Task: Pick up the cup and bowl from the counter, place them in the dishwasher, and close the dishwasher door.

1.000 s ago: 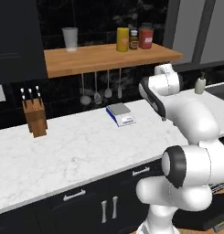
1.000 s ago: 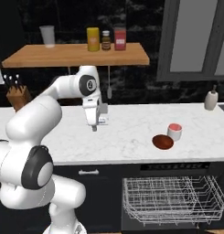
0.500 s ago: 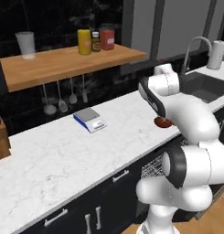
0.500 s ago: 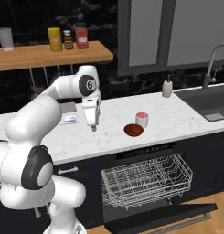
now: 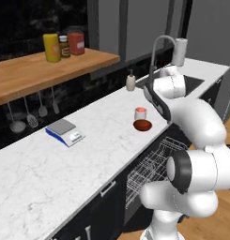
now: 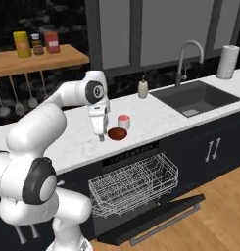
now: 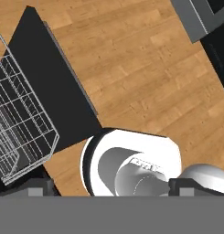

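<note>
In the left base view, the cup (image 5: 140, 113) stands right of centre on the counter (image 5: 50, 164), with the bowl (image 5: 142, 125) just below it in the frame, the two just beside each other and perhaps touching. The arm's upper links rise at the right and partly block the space beside both. The dishwasher (image 5: 149, 171) rack shows below the counter edge, in the lower middle.

In the right base view, the gripper (image 6: 100, 135) hangs at centre left, pointing down over the floor in front of the counter, just left of the bowl (image 6: 117, 133); the cup (image 6: 123, 121) sits just up and right of the bowl. The fingers look parted, with nothing between them. The dishwasher door (image 6: 153, 217) lies folded down at the lower middle, and the wire rack (image 6: 133, 184) is pulled out above it.

In the hand view, the camera looks down past the counter: the rack (image 7: 19, 123) is at the left, the dark door panel (image 7: 54, 87) runs from upper left to centre, the robot's white base fills the lower middle, and wooden floor covers the rest.

The step in hand looks like the reach for the first dish. To do it well, shift the hand forward over the counter until it is centred over one rim, keep the fingers wide, and descend straight so the neighbouring dish is not knocked. The cup probably offers the surer hold; the shallow bowl likely needs a pinch on its rim.
</note>
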Motion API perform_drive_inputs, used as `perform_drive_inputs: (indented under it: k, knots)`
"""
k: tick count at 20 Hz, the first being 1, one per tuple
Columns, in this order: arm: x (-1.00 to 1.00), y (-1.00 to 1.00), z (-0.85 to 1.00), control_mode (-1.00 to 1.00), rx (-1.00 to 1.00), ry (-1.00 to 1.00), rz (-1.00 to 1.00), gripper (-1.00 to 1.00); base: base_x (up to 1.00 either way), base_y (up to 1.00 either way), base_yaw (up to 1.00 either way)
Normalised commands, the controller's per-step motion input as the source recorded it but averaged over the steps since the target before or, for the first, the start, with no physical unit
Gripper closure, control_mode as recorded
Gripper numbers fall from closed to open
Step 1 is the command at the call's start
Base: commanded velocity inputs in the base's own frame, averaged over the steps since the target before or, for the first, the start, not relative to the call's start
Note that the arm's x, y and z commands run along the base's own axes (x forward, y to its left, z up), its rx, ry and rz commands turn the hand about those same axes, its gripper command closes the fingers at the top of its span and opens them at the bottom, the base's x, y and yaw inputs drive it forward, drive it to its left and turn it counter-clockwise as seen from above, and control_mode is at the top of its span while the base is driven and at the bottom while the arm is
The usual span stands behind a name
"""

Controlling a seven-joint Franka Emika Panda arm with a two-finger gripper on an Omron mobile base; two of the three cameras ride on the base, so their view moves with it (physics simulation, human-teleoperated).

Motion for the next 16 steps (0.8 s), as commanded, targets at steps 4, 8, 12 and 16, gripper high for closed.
perform_drive_inputs:
  k: [4, 8, 12, 16]
  knots:
    - [0.0, 0.0, 0.0, 1.0, 0.0, 0.0, 0.0, -1.0, 0.16, 0.36, -0.28]
    - [0.0, 0.0, 0.0, 1.0, 0.0, 0.0, 0.0, -1.0, 0.26, 0.38, -0.22]
    - [0.0, 0.0, 0.0, 1.0, 0.0, 0.0, 0.0, -1.0, 0.24, 0.13, -0.13]
    - [0.05, -0.01, -0.03, -1.0, 0.0, 0.0, 0.0, -1.0, 0.08, 0.0, -0.02]
